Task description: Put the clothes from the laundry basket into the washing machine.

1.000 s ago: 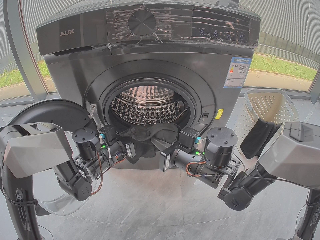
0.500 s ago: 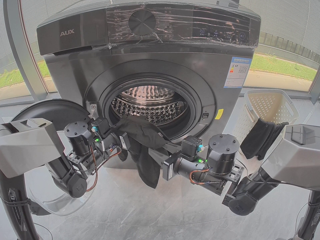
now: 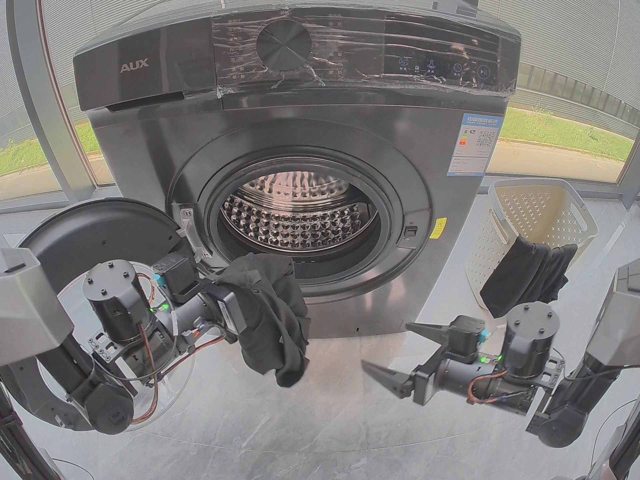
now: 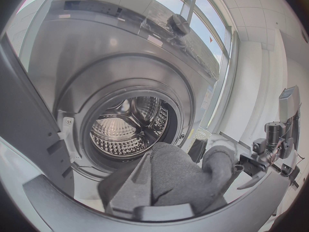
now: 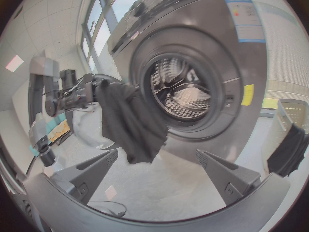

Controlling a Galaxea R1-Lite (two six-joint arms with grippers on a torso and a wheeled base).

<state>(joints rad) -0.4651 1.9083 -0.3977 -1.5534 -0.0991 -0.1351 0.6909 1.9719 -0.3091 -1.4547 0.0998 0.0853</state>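
A dark grey garment hangs from my left gripper, which is shut on it just below and left of the washing machine's open drum. The same cloth drapes over my left fingers in the left wrist view and hangs in front of the drum as the garment in the right wrist view. My right gripper is open and empty, low over the floor, in front of the machine's lower right part. Another dark garment hangs over the rim of the white laundry basket.
The machine's round door stands swung open at the left, behind my left arm. Grey marble floor lies in front of the machine. Windows run behind it.
Both arms pulled back from the drum mouth. The right gripper let go of the garment, opened and dropped to the right. The left gripper drew the garment out, up and left.
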